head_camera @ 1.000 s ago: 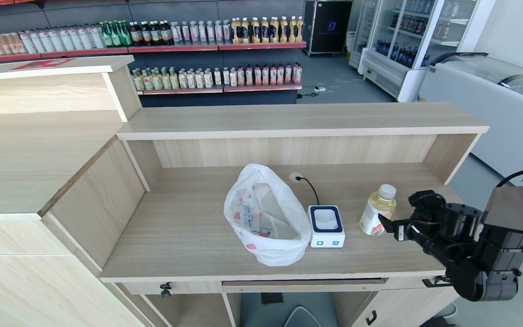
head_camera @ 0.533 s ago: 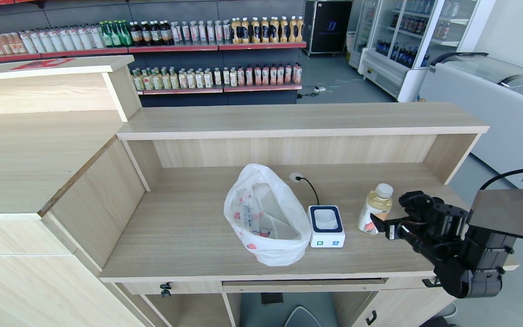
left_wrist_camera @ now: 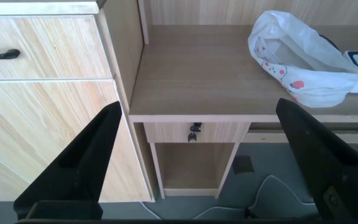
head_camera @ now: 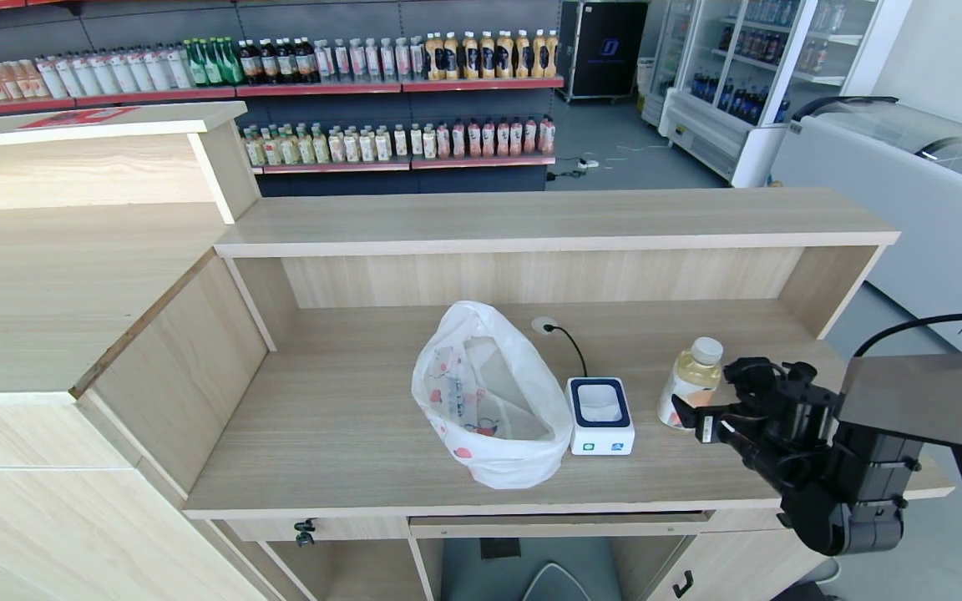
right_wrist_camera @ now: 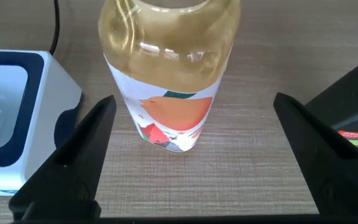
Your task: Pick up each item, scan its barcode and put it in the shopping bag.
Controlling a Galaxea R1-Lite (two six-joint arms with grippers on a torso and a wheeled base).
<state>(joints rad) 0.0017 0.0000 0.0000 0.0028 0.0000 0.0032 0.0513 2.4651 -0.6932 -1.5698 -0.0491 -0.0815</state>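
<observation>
A small bottle (head_camera: 692, 382) stands upright on the counter (head_camera: 347, 417). It has a white cap and a pale yellow drink inside. Its label is white with an orange picture on it. The bottle is just to the right of the scanner (head_camera: 599, 415) but does not touch it.

The right pincer (head_camera: 702, 388) is low over the right end of the counter. Its two fingers are wide apart, one on each side of the bottle. In the right wrist view, the bottle (right_wrist_camera: 169, 81) sits between the fingers of the pincer (right_wrist_camera: 194, 106), with bare counter (right_wrist_camera: 247, 174) on both sides of it. The fingers do not squeeze it.

The scanner is a little white box with a dark blue frame on top. A black cord (head_camera: 569, 338) runs from its back to a round hole in the counter.

The white bag (head_camera: 489, 392) has red marks on it and its mouth is open. It sits on the left side of the scanner, pressed up against it.

The left pincer (left_wrist_camera: 197, 106) hangs out in front of the counter's left end, beside the drawers (left_wrist_camera: 42, 56). Its fingers are spread apart and hold nothing.
</observation>
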